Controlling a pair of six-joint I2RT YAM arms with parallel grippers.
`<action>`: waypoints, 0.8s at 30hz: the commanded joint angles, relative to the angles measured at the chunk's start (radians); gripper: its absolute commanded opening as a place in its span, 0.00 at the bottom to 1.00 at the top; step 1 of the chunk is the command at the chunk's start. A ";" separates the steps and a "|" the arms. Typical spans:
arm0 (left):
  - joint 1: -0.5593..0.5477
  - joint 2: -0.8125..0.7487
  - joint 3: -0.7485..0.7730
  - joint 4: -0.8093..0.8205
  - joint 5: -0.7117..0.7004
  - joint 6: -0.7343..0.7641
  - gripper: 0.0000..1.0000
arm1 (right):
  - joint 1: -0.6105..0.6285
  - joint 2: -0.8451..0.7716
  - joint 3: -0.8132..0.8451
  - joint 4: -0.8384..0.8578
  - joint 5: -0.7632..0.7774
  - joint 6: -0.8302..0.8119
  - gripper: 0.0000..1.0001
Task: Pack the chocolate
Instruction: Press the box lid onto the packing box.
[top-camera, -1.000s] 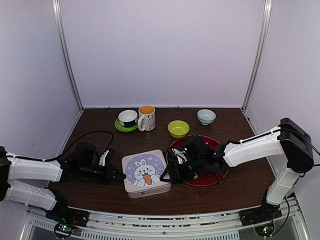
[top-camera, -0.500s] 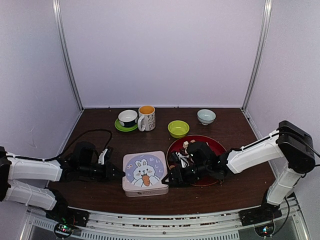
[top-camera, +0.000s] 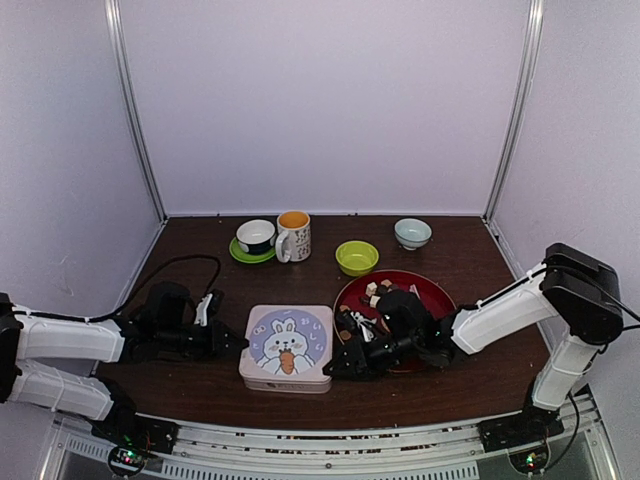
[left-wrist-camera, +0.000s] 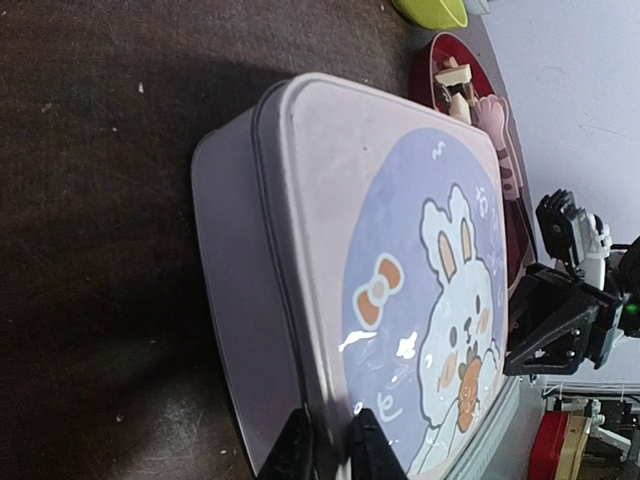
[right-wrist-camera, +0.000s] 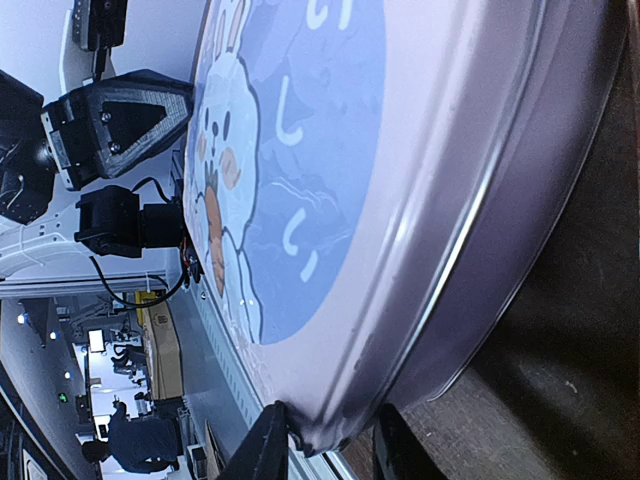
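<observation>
The right end effector (top-camera: 330, 371) narrowed around the tin (top-camera: 287, 345), which slid left.

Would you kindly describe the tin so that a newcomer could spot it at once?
On the dark table, look just left of the red plate, near the front. The tin is a flat, rounded lilac box; unlike its neighbours, its lid shows a cartoon rabbit with a carrot.

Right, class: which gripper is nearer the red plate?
Right. The right gripper sits beside the red plate's left rim; the left gripper is beyond the tin, at its left edge.
</observation>
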 joint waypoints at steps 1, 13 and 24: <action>-0.028 0.026 0.000 0.025 0.074 0.012 0.14 | 0.039 0.048 0.001 0.199 -0.067 0.021 0.27; -0.030 0.053 -0.009 0.047 0.073 0.007 0.14 | 0.038 0.115 -0.042 0.276 -0.068 0.030 0.16; -0.031 0.050 0.002 0.005 0.046 0.029 0.14 | 0.039 0.121 -0.054 0.299 -0.055 0.041 0.19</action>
